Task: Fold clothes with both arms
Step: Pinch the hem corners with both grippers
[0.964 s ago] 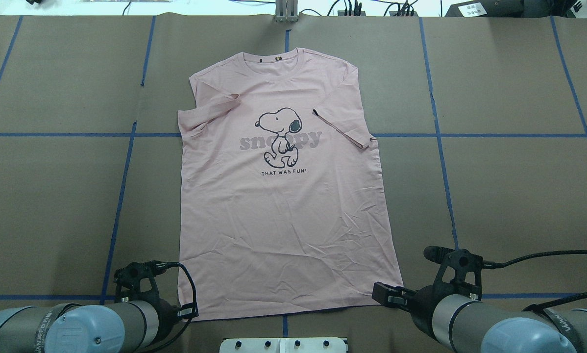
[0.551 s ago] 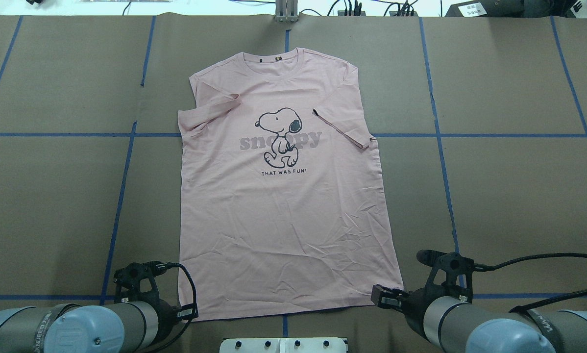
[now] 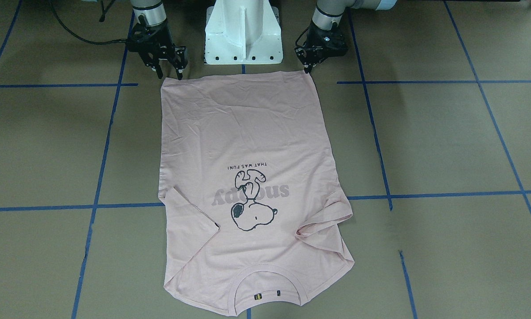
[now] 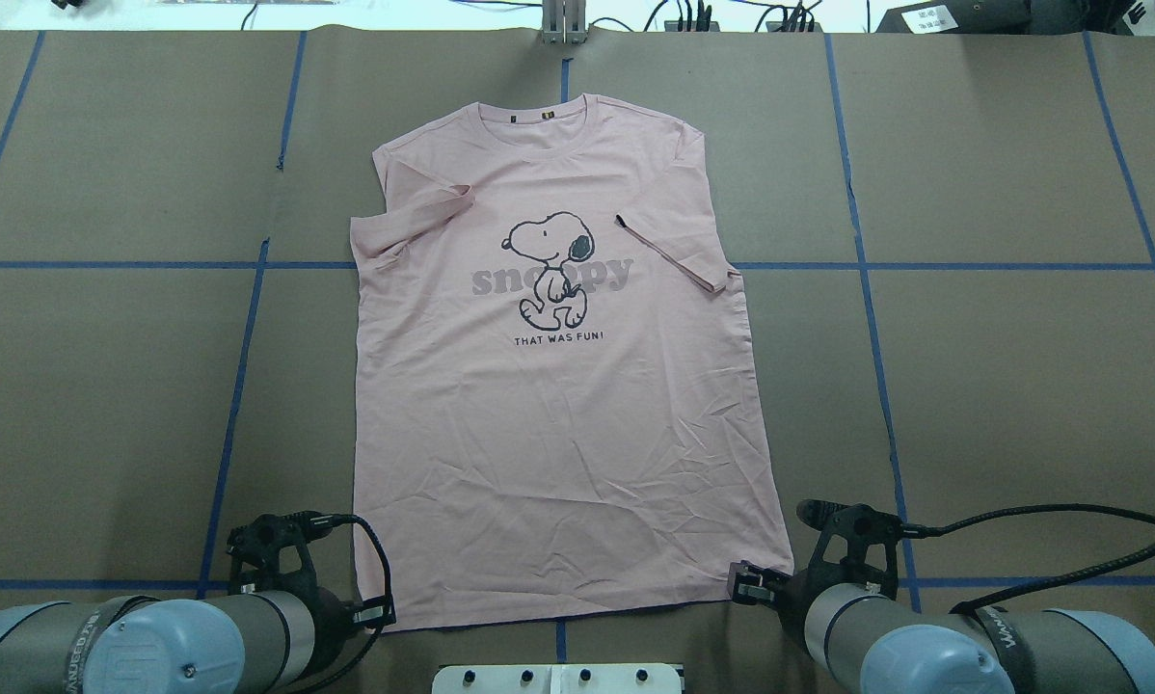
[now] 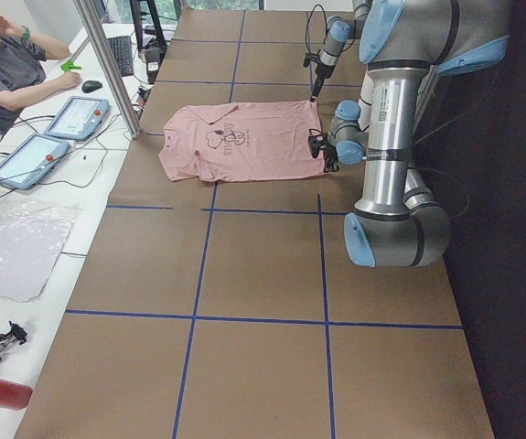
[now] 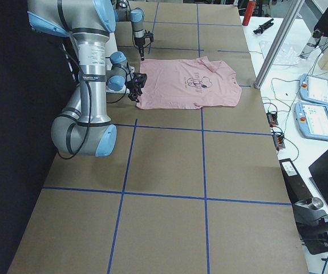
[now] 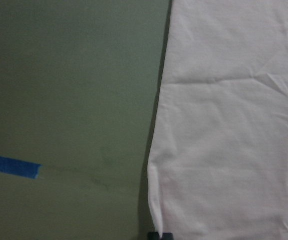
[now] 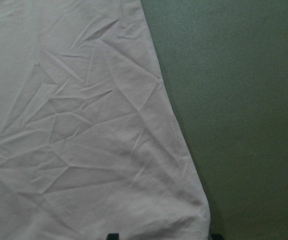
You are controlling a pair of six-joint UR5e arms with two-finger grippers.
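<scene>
The light pink T-shirt (image 4: 558, 414) lies flat and face up on the brown table, collar far from me, both sleeves folded in over the chest. My left gripper (image 4: 377, 614) sits at the near left hem corner, its fingers pinched together on the shirt's edge (image 7: 156, 220). My right gripper (image 4: 746, 583) is open at the near right hem corner, and in the right wrist view its two fingertips (image 8: 112, 235) straddle that corner of the cloth (image 8: 73, 125). Seen from the front, the left gripper (image 3: 309, 68) looks narrow and the right gripper (image 3: 170, 73) spread.
The white pedestal base (image 3: 243, 31) stands between the arms at the near edge. Blue tape lines (image 4: 240, 366) grid the table. A person (image 5: 6, 64) sits at the far side with control tablets (image 5: 75, 114). A metal post (image 5: 107, 64) rises there.
My right gripper has moved down and nearer to the shirt's near right corner. The left gripper and the shirt have stayed put.
</scene>
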